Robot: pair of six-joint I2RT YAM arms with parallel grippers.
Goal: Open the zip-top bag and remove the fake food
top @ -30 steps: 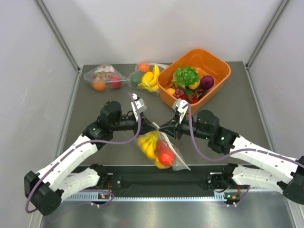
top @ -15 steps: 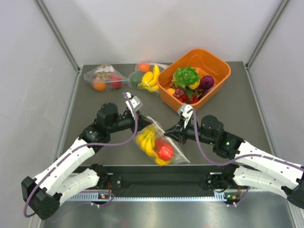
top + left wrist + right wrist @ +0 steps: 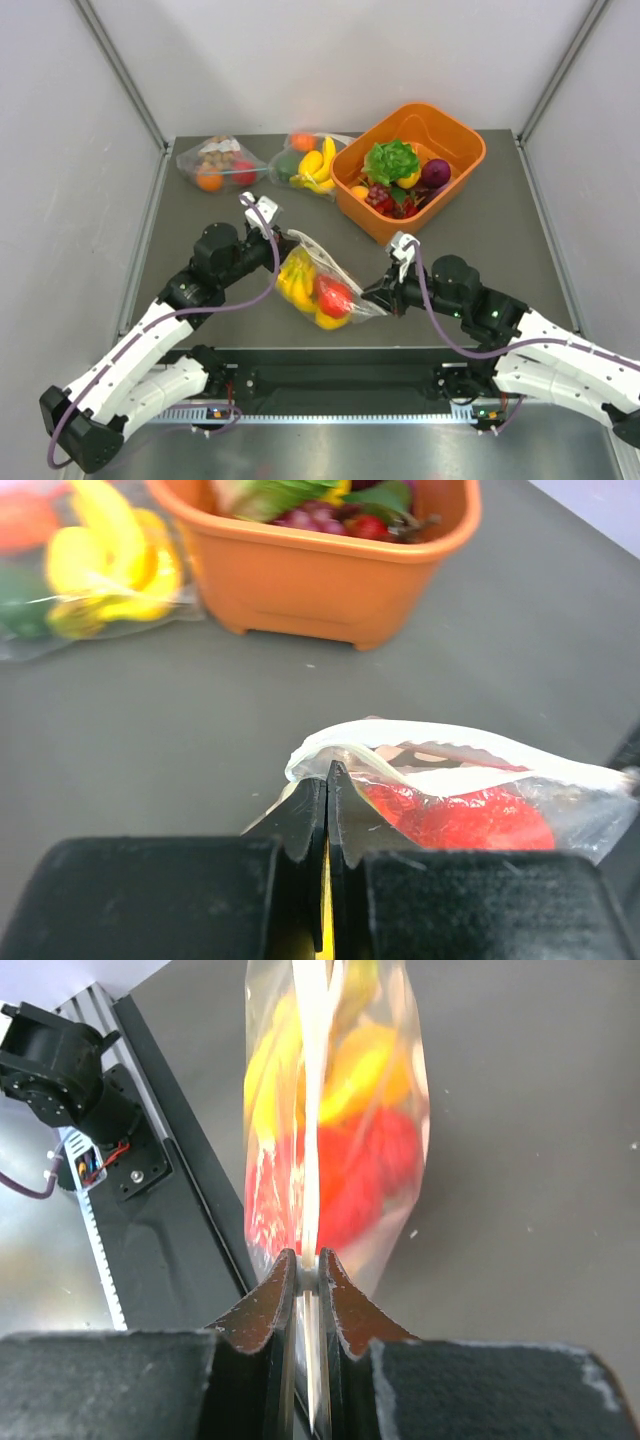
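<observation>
Both arms have swung apart in the last second. A second ago my two grippers met nose to nose over the middle of the dark grey table (image 3: 500, 235), pinching almost the same spot. Now the left gripper (image 3: 283, 240) has drawn back to its own side and a little toward the far edge. The right gripper (image 3: 373, 293) has pulled back toward the near right. The clear soft plastic zip-top bag (image 3: 350, 290), with its pale dots, is stretched on a slant between them. I cannot tell whether it hangs or rests on the table.

In the left wrist view the black fingers (image 3: 300, 815) are clamped together on the bag's rim. The white zip strip curls away from them in two bands with a gap between. I read that as the mouth starting to part, though I cannot judge how wide. In the right wrist view the jaws are pinched on the same white strip, seen edge-on, with plastic bulging either side.

The glossy plastic fake food is all still inside: the yellow toy banana bunch (image 3: 297, 280) lies at the left gripper's end and the round red toy fruit (image 3: 335, 297) sits toward the right. So I take the pull as the opening step under way, with removal not yet begun. The thin film could slip from either pinch if I spread further.

The orange plastic tub (image 3: 478, 150) and the two other filled clear bags (image 3: 220, 163) at the far edge have not moved.
</observation>
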